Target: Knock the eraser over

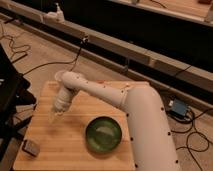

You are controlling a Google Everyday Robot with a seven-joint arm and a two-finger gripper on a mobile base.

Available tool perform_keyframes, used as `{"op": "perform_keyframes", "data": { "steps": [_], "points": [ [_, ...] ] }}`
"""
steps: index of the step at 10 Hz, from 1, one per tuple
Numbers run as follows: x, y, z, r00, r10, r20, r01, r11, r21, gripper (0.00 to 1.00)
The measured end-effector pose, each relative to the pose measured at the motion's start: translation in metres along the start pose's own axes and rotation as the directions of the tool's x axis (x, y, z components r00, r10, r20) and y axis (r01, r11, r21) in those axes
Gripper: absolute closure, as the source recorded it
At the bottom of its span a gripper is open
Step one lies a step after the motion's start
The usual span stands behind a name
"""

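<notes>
Wooden surface (70, 150) carries the eraser (31, 147) by its near left corner, seemingly untouched, while the hand (56, 116) hovers well apart above the left side (clenched or released, I cannot tell), so the knock is not yet done.

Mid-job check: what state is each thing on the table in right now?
gripper: pointing down over the left side of the table, short of the eraser.
eraser: at the table's near-left corner, untouched.
green bowl: upright, mouth up.
</notes>
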Motion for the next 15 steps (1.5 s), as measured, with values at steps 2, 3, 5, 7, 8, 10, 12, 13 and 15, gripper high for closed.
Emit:
{"op": "perform_keyframes", "data": {
  "steps": [2,3,5,7,8,10,12,13,15],
  "points": [
    [-0.018,-0.015,0.018,0.998,-0.041,0.038,0.041,0.999,-0.015,1.0],
    [-0.028,-0.022,0.026,0.996,-0.061,0.062,0.062,0.998,-0.022,1.0],
    [-0.051,-0.026,0.047,0.989,-0.111,0.098,0.117,0.991,-0.058,1.0],
    [-0.063,-0.023,0.059,0.984,-0.137,0.11,0.147,0.985,-0.086,1.0],
    [-0.061,-0.023,0.057,0.985,-0.134,0.11,0.144,0.986,-0.083,1.0],
    [-0.063,-0.022,0.059,0.984,-0.137,0.11,0.147,0.985,-0.087,1.0],
    [-0.061,-0.022,0.058,0.985,-0.133,0.111,0.143,0.986,-0.09,1.0],
    [-0.063,-0.02,0.064,0.984,-0.14,0.112,0.153,0.982,-0.111,1.0],
    [-0.073,-0.017,0.078,0.976,-0.178,0.124,0.195,0.97,-0.146,1.0]
  ]
}}
